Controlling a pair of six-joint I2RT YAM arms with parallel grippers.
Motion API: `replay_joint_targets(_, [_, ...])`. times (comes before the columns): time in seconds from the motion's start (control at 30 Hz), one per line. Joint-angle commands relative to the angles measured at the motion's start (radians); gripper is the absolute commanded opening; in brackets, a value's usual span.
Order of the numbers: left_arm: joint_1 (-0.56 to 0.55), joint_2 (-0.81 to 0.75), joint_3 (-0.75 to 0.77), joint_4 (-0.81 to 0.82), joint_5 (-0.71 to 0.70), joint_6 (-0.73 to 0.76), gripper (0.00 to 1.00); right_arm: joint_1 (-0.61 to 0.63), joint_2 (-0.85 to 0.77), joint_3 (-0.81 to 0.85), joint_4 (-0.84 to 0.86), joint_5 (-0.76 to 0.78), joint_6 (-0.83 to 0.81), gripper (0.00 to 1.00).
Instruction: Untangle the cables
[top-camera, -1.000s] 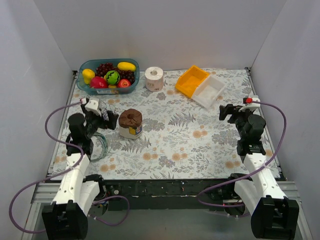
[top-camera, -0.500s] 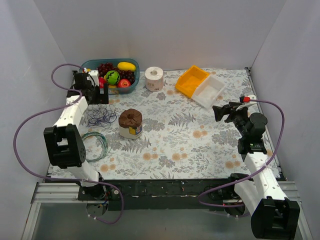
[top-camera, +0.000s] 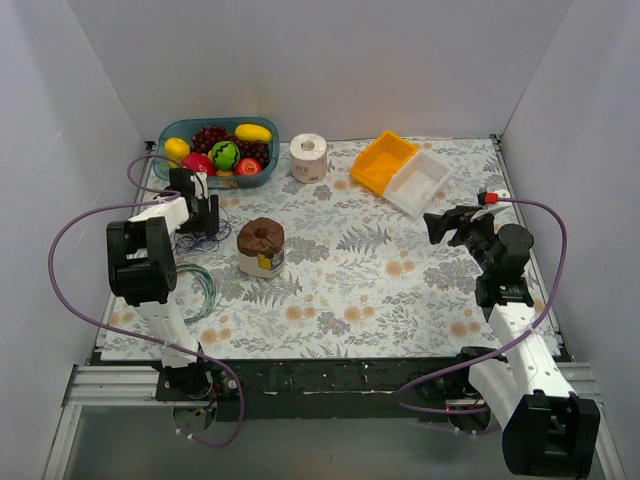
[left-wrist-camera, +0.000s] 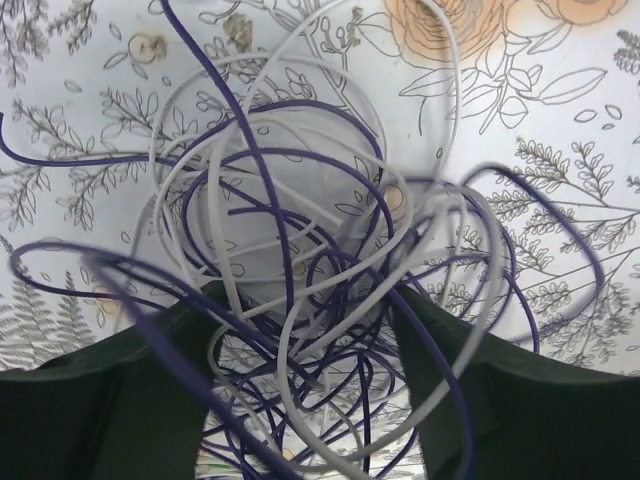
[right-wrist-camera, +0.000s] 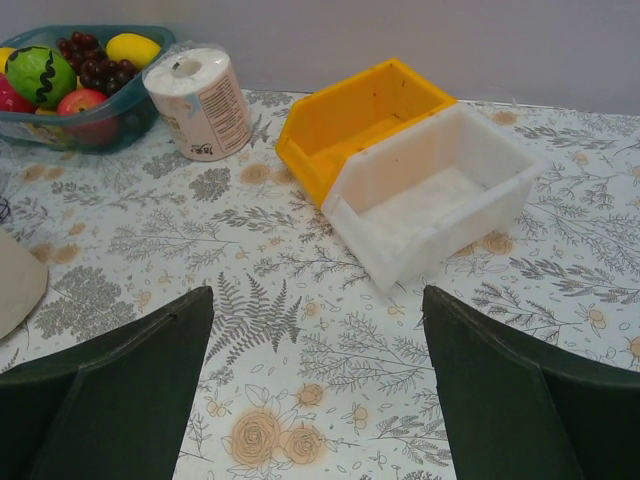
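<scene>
Though left tool and right tool gape apart, the cables blur and run off-frame.

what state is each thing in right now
cables, tangled
left end effector, open, over the cables
right end effector, open, empty
yellow bin, empty
white bin, empty
basket, filled with fruit
green coil, wound

White arms, black joints, purple cables.
</scene>
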Motion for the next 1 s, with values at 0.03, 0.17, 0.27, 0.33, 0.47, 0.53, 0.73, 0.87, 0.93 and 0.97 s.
replay_joint_targets(0.03, [0.002,-0.014,0.006,0.044,0.080,-0.014,0.08,0.004,-0.003,0.063,-0.015,-0.006,0.010,0.91])
replay_joint_targets(0.17, [-0.005,-0.126,-0.005,0.119,0.169,-0.016,0.00,0.004,0.002,0.077,-0.030,-0.006,0.010,0.91])
replay_joint_targets(0.27, [-0.048,-0.196,0.030,0.125,0.208,0.018,0.00,0.004,0.014,0.094,-0.039,-0.018,0.024,0.91])
replay_joint_targets(0.33, [-0.081,-0.215,0.105,0.106,0.241,0.029,0.00,0.004,0.018,0.115,-0.045,-0.029,0.035,0.91])
replay_joint_targets(0.47, [-0.176,-0.198,0.312,-0.063,0.350,0.029,0.00,0.004,0.022,0.157,-0.070,-0.080,0.045,0.90])
replay_joint_targets(0.53, [-0.235,-0.198,0.411,-0.108,0.396,0.044,0.00,0.004,0.020,0.193,-0.111,-0.101,0.035,0.90])
replay_joint_targets(0.73, [-0.416,-0.183,0.614,-0.226,0.595,0.109,0.00,0.004,0.018,0.301,-0.182,-0.259,0.036,0.91])
replay_joint_targets(0.87, [-0.582,-0.154,0.682,-0.269,0.594,0.161,0.00,0.004,0.037,0.434,-0.304,-0.348,0.029,0.93])
replay_joint_targets(0.93, [-0.659,-0.137,0.700,-0.270,0.638,0.153,0.00,0.002,0.040,0.476,-0.350,-0.356,0.019,0.94])
replay_joint_targets(0.97, [-0.677,-0.129,0.729,-0.273,0.657,0.143,0.00,0.002,0.038,0.491,-0.367,-0.370,0.007,0.94])
